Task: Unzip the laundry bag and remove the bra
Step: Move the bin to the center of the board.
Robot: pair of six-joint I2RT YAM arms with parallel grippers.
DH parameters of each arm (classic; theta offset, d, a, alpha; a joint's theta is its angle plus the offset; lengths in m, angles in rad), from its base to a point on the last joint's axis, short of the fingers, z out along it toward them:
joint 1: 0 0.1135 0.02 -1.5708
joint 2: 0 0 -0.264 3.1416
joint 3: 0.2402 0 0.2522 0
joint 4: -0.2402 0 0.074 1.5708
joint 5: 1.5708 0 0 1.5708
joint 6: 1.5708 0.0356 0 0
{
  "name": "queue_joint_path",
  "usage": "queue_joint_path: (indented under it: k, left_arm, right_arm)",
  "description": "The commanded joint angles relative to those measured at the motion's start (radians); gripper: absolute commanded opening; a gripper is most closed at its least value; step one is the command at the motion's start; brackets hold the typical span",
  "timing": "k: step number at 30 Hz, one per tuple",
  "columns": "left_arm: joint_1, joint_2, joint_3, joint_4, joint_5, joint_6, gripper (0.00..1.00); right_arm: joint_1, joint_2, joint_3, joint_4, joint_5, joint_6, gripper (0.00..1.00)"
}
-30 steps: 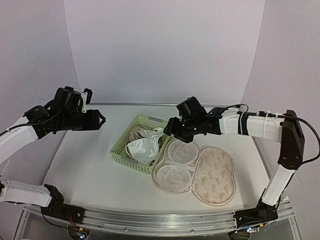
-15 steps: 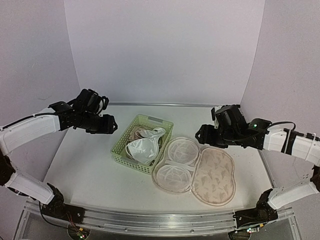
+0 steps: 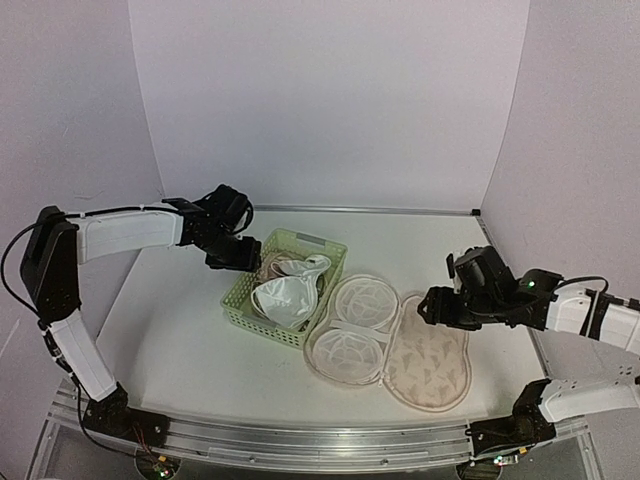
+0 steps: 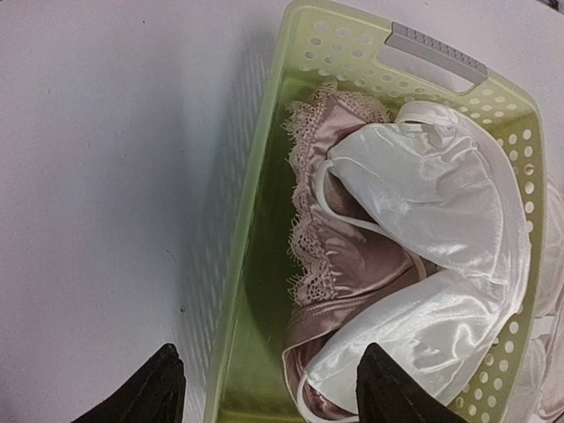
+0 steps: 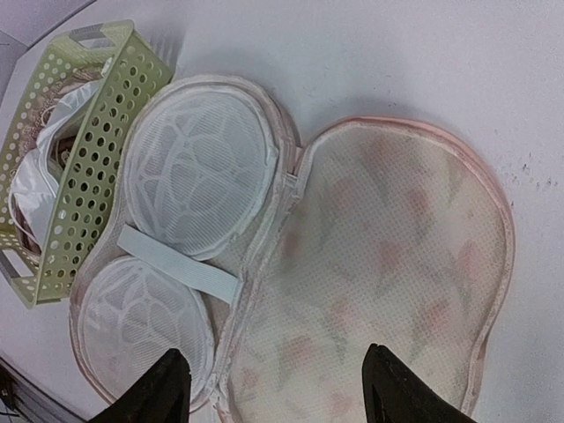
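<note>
top external: left claw (image 3: 244,262) nearer basket (image 3: 233,301)

Basket (image 3: 258,322) abuts the laundry bag (image 3: 430,355) (near side open).

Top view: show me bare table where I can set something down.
Widest free patch: the table left of the green basket. Another lies behind the basket and the open laundry bag. The centre is crowded: basket and bag lie side by side.

A light green perforated plastic basket (image 3: 243,282) with a grey handle strip (image 4: 438,55) stands on the white table (image 3: 170,335). A dusty-pink, lace-trimmed satin garment (image 4: 328,242) lies inside. A white backdrop (image 3: 320,100) rises behind.
</note>
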Motion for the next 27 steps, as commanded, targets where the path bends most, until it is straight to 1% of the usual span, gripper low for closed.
queue_joint_path:
  k: [1,5,13,16,21,27]
  left_arm:
    - [0.01,0.054,0.086,0.029,-0.042,0.031,0.67]
    - [0.034,0.12,0.118,0.029,-0.032,0.037,0.65]
    - [0.082,0.208,0.153,0.029,-0.001,0.052,0.54]
    - [0.097,0.225,0.158,0.03,0.011,0.059,0.47]
    - [0.113,0.246,0.162,0.031,0.013,0.066,0.31]
    - [0.14,0.225,0.138,0.03,-0.008,0.058,0.16]
  right_arm:
    - [-0.013,-0.058,-0.029,0.004,-0.019,0.018,0.68]
    - [-0.018,-0.07,-0.041,0.003,-0.025,0.021,0.68]
    - [-0.028,-0.091,-0.069,-0.033,-0.012,0.035,0.69]
    - [-0.038,-0.089,-0.085,-0.046,-0.011,0.04,0.69]
    - [-0.06,-0.086,-0.104,-0.056,-0.011,0.045,0.69]
    - [-0.124,-0.051,-0.124,-0.066,-0.036,0.047,0.66]
